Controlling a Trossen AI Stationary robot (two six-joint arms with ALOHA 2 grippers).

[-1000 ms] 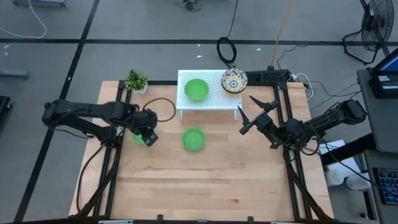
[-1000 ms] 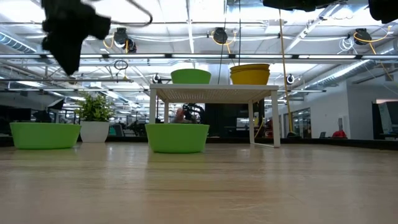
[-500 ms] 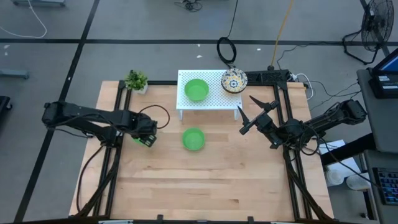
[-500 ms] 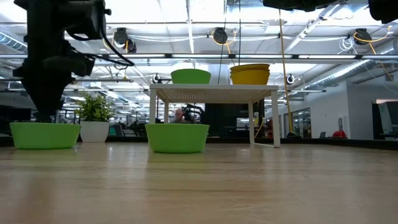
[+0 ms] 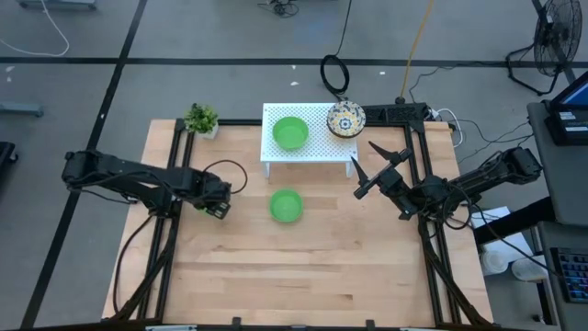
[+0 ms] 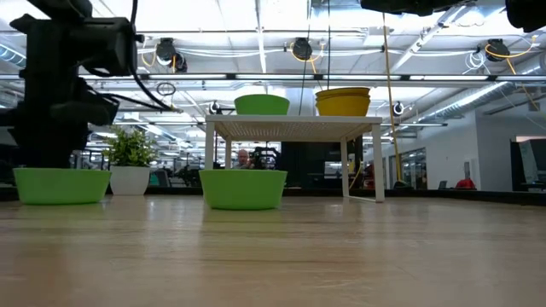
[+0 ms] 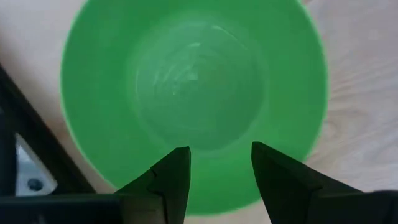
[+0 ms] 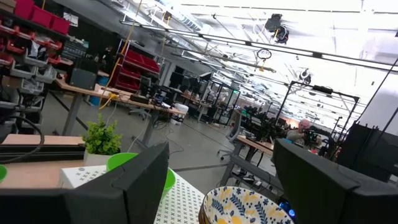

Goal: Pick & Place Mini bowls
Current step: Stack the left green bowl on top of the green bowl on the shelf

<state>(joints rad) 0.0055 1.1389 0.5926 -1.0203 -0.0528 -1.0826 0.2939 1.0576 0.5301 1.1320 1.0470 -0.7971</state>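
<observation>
A plain green mini bowl (image 7: 193,81) stands on its base at the table's left (image 6: 61,185). My left gripper (image 7: 221,168) is open right above it, both fingers over its inside near the rim; in the high view the gripper (image 5: 213,200) hides the bowl. A second green bowl (image 5: 286,206) rests on the table's middle. A third green bowl (image 5: 290,133) and stacked yellow floral bowls (image 5: 346,119) sit on the white rack (image 5: 312,154). My right gripper (image 5: 363,167) hangs open, raised, right of the rack. My left gripper comes at the left green bowl from above, pointing down, with its fingers (image 7: 177,180) over the bowl's inner wall near the rim (image 7: 205,193). Whether they touch the bowl, I cannot tell.
A small potted plant (image 5: 201,119) stands at the far left corner, behind the left bowl (image 6: 130,162). The rack stands on legs at the far middle. Black frame rails run along both sides of the table. Bare wood (image 5: 303,267) fills the near half.
My left gripper has come down from high above the table onto the left green bowl, shifting slightly toward the table's left edge. The bowls have not moved.
</observation>
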